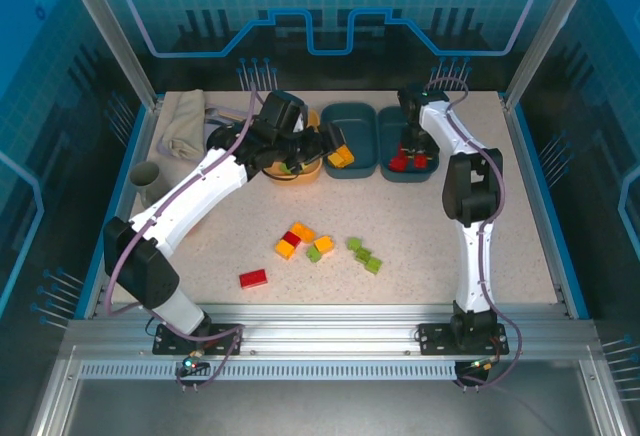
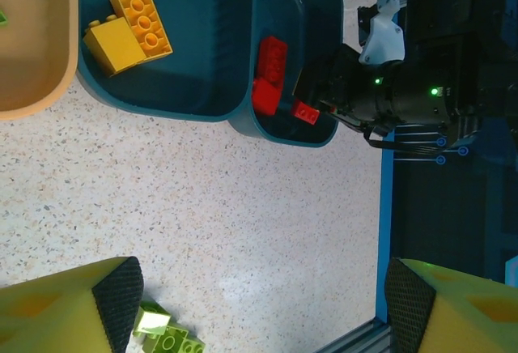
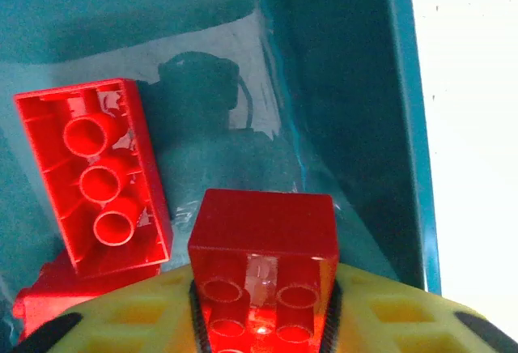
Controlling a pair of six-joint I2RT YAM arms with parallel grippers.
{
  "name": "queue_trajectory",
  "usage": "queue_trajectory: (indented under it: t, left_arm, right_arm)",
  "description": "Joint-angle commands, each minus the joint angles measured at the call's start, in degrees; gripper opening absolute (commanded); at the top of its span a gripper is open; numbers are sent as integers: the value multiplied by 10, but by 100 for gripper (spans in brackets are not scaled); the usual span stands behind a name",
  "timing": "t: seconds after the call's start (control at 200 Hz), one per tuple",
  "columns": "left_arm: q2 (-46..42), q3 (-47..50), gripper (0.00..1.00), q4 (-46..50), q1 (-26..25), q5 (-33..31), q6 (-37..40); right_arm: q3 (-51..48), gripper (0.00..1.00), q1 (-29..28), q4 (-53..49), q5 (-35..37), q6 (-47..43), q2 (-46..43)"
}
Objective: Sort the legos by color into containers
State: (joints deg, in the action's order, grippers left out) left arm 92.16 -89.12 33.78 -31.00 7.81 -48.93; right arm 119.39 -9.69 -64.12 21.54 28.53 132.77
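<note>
Red is the colour being dealt with right now.

Top view: the right gripper (image 1: 411, 146) hangs over the right teal tub (image 1: 388, 131), at roughly 1 o'clock on the worktop (image 1: 450, 256). The left gripper (image 1: 322, 144) sits above where the orange-yellow tub (image 1: 305, 171) meets the middle teal tub (image 1: 350, 121), which has orange-yellow bricks (image 1: 341, 156) in it. Loose bricks (image 1: 300, 236) in all three colours lie mid-worktop, at 6 o'clock from the tubs.

Left wrist view: the left gripper (image 2: 263, 304) is spread wide with nothing between its pads (image 2: 121, 292), hovering over bare worktop. A few green bricks (image 2: 166, 333) peek in at 7 o'clock.

Right wrist view: the right gripper (image 3: 263, 321) is clamped on a red brick (image 3: 263, 236), low inside the teal tub. A second red brick (image 3: 97, 175) lies hollow side up at 9 o'clock. The tub wall runs close by at 3 o'clock.

What could go wrong, as I see it:
- The held brick looks ready to drop, but it's close to that wall. If it lands on the red ones already there, it could bounce or tip over the shallow rim.
- It could also cling to one pad when the gripper lets go and get carried back out.
- The two arms are near each other over neighbouring tubs, so a careless swing risks a bump.
</note>
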Motion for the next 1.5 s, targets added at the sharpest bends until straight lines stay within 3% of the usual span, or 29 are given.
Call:
queue_trajectory:
  t: [0.0,0.205,0.385,0.59,0.65,0.795,0.955,1.14,1.496]
  left_arm:
    - [-17,21,82,15,6,1,15]
    - [-50,72,82,43,9,-14,3]
    - [-76,139,82,74,9,-20,-33]
    - [-98,235,80,90,-7,0,-121]
    - [-101,258,79,80,-25,10,-136]
    - [-82,286,77,76,-80,18,-144]
    - [-63,305,74,78,-120,7,-135]
    - [-8,297,75,68,-157,-4,-111]
    - [66,258,71,80,-178,-82,-78]
  right_arm:
    - [44,48,1,-27,-15,-6,19]
    - [79,62,-12,-43,-19,-8,-19]
    - [67,63,-34,-36,-30,-11,-105]
    - [-153,65,-122,89,-71,-67,-301]
    - [-241,65,-145,130,-115,-75,-358]
    - [-479,63,-195,242,-251,-94,-509]
    - [-621,63,-256,254,-281,-76,-624]
    - [-707,64,-266,255,-284,-20,-697]
    - [-699,64,-268,261,-291,-16,-705]
